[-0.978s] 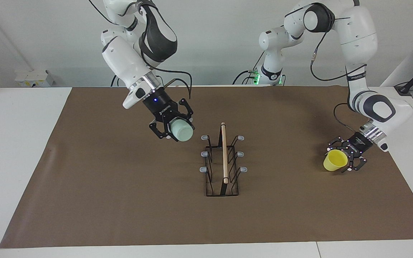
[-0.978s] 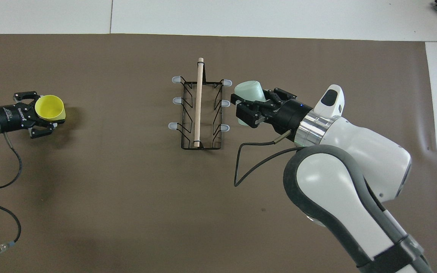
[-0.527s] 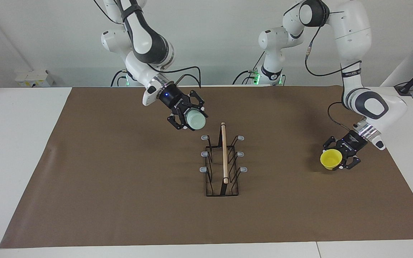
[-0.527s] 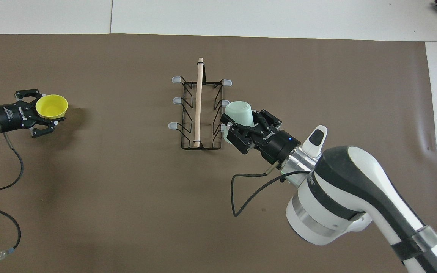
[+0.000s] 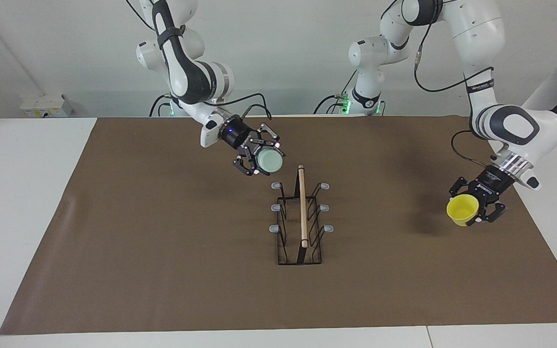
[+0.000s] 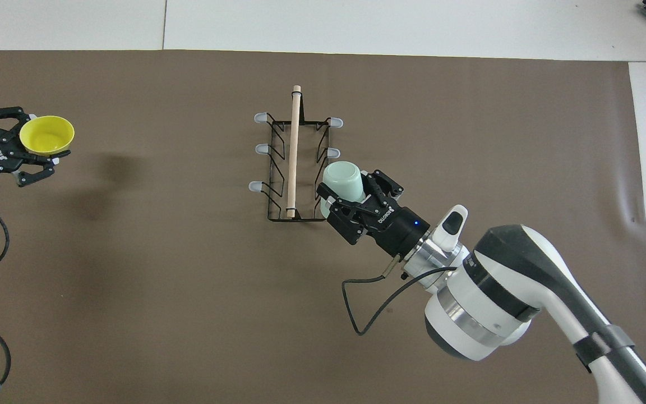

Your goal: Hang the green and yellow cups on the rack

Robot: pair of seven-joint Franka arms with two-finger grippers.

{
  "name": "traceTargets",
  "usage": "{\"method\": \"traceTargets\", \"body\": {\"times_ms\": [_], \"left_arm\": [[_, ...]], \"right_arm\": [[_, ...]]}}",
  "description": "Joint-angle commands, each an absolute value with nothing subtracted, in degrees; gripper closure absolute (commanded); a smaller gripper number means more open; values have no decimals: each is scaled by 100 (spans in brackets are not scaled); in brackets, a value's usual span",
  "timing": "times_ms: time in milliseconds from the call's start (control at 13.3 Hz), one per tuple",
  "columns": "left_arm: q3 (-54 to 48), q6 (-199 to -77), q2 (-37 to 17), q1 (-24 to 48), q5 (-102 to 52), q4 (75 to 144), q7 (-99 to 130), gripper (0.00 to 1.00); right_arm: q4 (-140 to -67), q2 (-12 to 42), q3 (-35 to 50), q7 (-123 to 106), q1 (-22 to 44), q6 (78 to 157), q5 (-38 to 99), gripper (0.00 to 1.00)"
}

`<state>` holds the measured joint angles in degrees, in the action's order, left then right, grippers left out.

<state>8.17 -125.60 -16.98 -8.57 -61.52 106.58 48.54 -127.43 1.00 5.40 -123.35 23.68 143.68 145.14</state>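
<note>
Facing the robots, we see the right end effector (image 5: 261, 157) clamped on the green cup (image 5: 268, 162), raised clear of the rack (image 5: 301, 217); from overhead they overlap. The left end effector (image 5: 476, 205) grips the yellow cup (image 5: 462, 210) above the counter's (image 5: 162, 266) left-arm end.

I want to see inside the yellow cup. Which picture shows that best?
The overhead view: the yellow cup, held by the left gripper, turns its open mouth up at that camera. The facing view shows the yellow cup more from the side, with only part of the inside.
</note>
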Motion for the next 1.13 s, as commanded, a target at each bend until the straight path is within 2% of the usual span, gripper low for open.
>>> {"method": "traceTargets", "body": {"times_ms": [0,226,752,903,1053], "left_arm": [[861,-12875,-1355,-598,-5690,10731,4825,100],[852,-12815,-1117,-423,-5300,10740,4851,100],[835,-12902,-888,368,-3510,10521,5071,100],[817,-12911,-940,876,-2650,10363,5080,100],[817,-12937,-958,1351,-1806,10354,5089,100]], "right_arm": [[-12814,315,562,-13514,2137,13705,15081,100],[-12814,378,554,-14026,2109,13325,15319,100],[-12797,632,562,-14334,2215,13237,15530,100],[-12736,904,562,-14527,2258,13017,15565,100],[-12718,923,554,-14546,2259,13060,15539,100]]}}
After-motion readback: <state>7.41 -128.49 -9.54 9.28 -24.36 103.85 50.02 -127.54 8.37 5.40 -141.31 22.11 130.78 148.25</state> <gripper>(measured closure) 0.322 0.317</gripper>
